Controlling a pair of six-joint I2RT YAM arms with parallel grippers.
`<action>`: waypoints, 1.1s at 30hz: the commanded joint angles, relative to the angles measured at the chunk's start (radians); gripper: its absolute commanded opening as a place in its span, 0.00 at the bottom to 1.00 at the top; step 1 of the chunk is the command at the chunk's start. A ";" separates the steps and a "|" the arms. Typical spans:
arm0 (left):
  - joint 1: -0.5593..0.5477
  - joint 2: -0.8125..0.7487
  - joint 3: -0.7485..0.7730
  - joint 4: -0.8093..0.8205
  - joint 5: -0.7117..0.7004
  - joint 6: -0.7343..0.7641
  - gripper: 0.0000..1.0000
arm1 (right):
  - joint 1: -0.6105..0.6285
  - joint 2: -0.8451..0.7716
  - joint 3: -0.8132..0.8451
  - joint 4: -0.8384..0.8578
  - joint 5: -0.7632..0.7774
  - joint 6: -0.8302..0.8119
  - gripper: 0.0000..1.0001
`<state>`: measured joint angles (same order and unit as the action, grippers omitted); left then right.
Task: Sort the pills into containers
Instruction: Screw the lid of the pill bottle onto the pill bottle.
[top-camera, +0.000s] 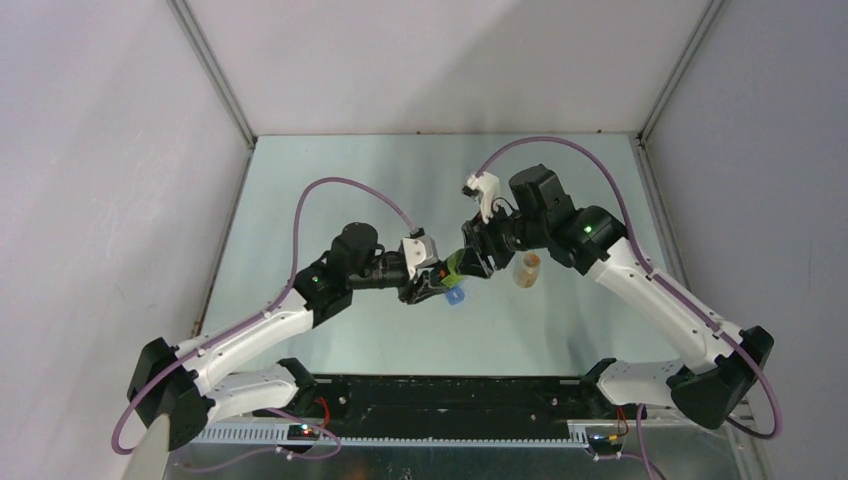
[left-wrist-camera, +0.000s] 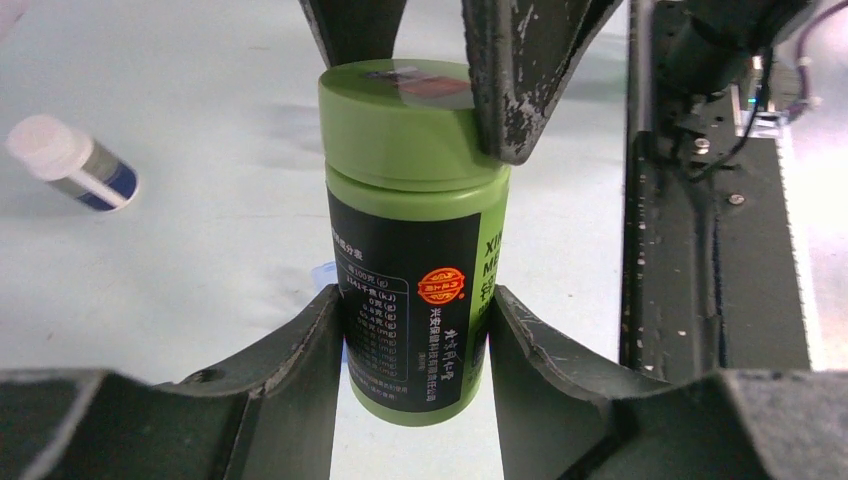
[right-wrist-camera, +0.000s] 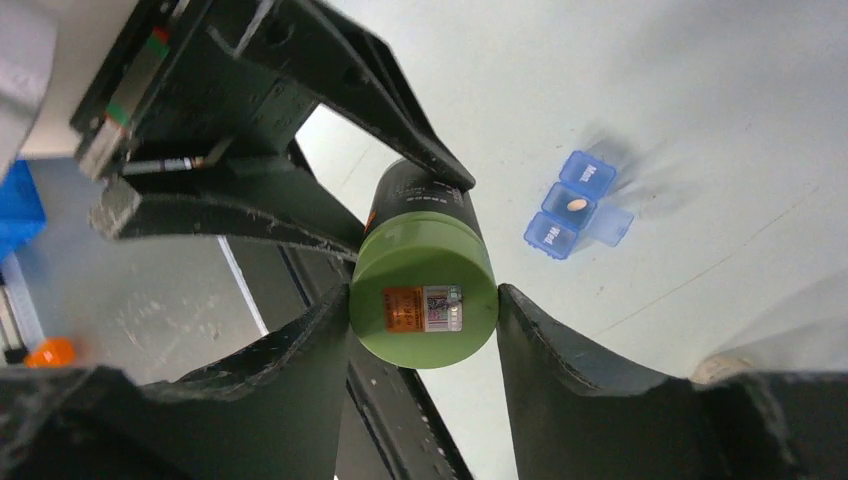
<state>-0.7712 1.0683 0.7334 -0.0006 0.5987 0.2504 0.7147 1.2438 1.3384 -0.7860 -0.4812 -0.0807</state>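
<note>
The green bottle (top-camera: 455, 265) (left-wrist-camera: 410, 250) (right-wrist-camera: 425, 300) hangs above the middle of the table (top-camera: 330, 190), caught between both arms. The left gripper (top-camera: 425, 285) (left-wrist-camera: 412, 300) pinches its dark-labelled body. The right gripper (top-camera: 475, 255) (right-wrist-camera: 425, 300) has its fingers pressed against either side of the lid, which is on. Just below, on the table, lies a blue pill organizer (top-camera: 455, 297) (right-wrist-camera: 551, 235); its middle compartment holds one pale pill (right-wrist-camera: 577, 204). A small white-capped bottle (left-wrist-camera: 75, 165) sits on the table apart from them, its contents hidden.

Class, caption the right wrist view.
Left gripper holds the green bottle; right gripper grips its lid; blue pill organizer beyond.
</note>
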 joint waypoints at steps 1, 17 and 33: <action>-0.003 -0.025 0.022 0.135 -0.129 -0.027 0.00 | -0.006 0.041 0.007 0.110 0.123 0.267 0.31; -0.003 -0.015 0.021 0.134 -0.272 -0.053 0.00 | -0.015 -0.001 -0.012 0.245 0.341 0.558 0.99; -0.002 -0.025 0.048 0.031 -0.005 0.035 0.00 | -0.032 -0.102 -0.100 0.155 -0.075 -0.038 0.87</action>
<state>-0.7704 1.0687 0.7330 0.0399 0.4881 0.2295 0.6647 1.1408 1.2373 -0.6231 -0.4885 0.0147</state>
